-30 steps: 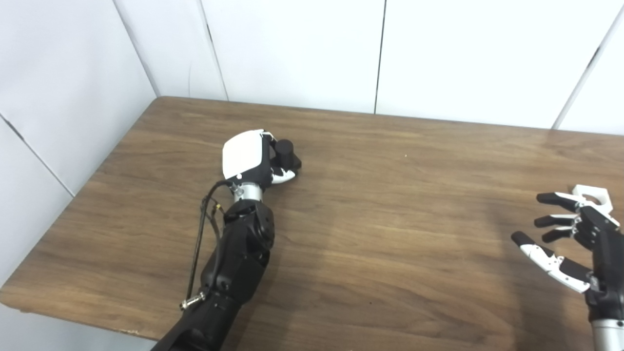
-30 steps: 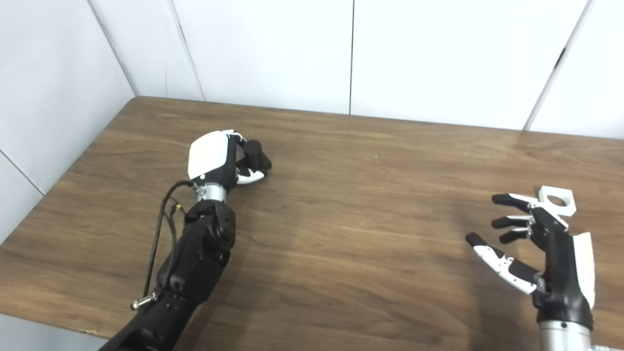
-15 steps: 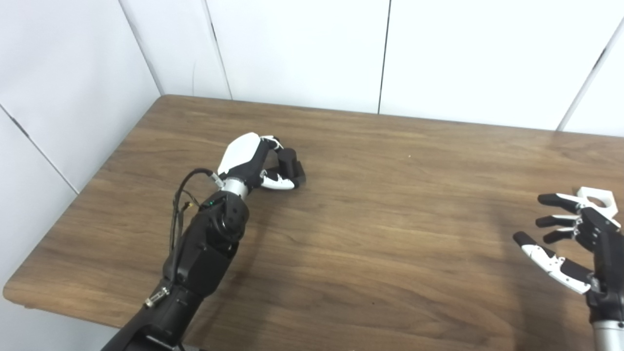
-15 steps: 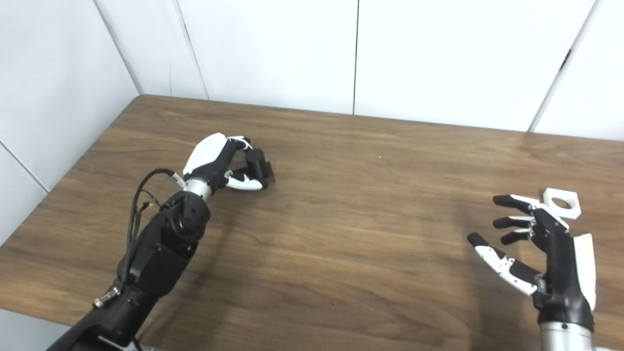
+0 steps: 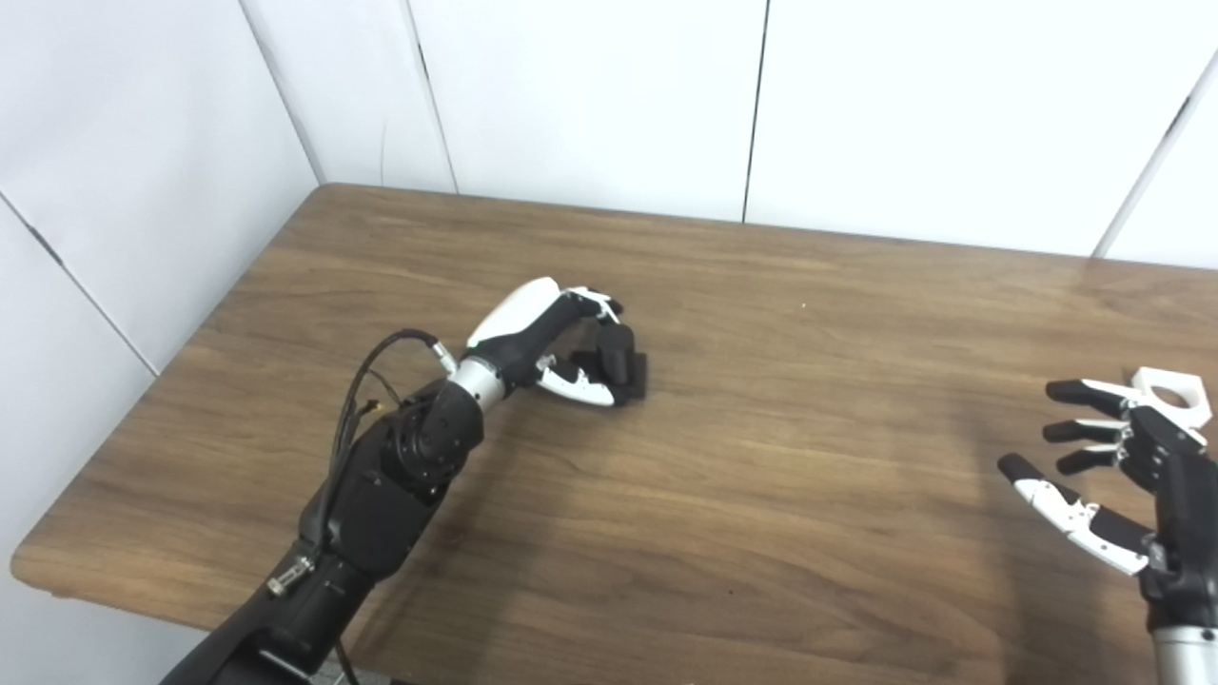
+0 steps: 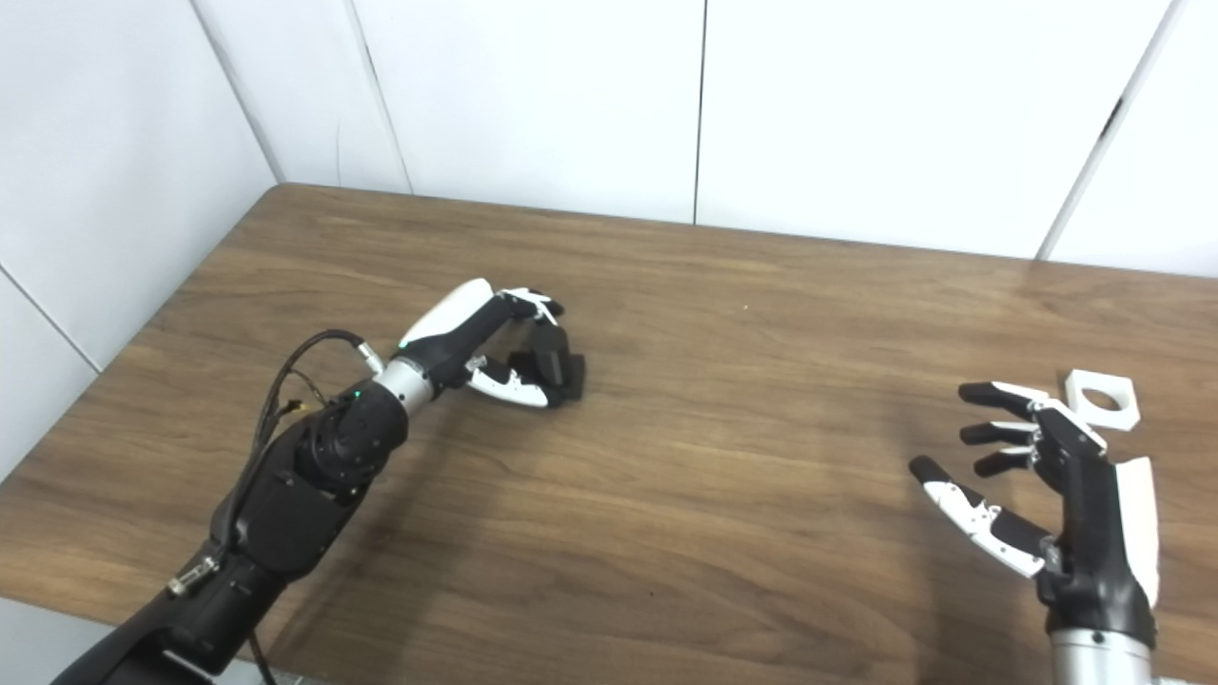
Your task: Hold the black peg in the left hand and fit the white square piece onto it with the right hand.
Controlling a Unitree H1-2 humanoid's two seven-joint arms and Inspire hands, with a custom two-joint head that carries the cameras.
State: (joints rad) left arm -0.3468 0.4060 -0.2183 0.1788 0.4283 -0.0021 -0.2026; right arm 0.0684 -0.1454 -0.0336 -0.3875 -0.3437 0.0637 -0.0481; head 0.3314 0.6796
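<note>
The black peg point(image 5: 623, 362) stands on its square base on the wooden table point(image 5: 780, 428), left of centre. My left hand point(image 5: 561, 342) is wrapped around it, fingers over the top and thumb below. The white square piece point(image 6: 1102, 399) with a round hole lies flat at the table's right side. My right hand point(image 6: 1042, 485) hovers just in front and left of that piece, palm turned left and fingers spread, holding nothing.
White wall panels point(image 5: 590, 95) close off the back and left of the table. The table's left corner and front edge point(image 5: 57, 571) lie close to my left forearm. A black cable point(image 5: 366, 381) loops off the left wrist.
My left hand has slid the peg to the right and toward me across the table while the forearm swung out to the left. The right hand has stayed put. The camera shifted slightly.
</note>
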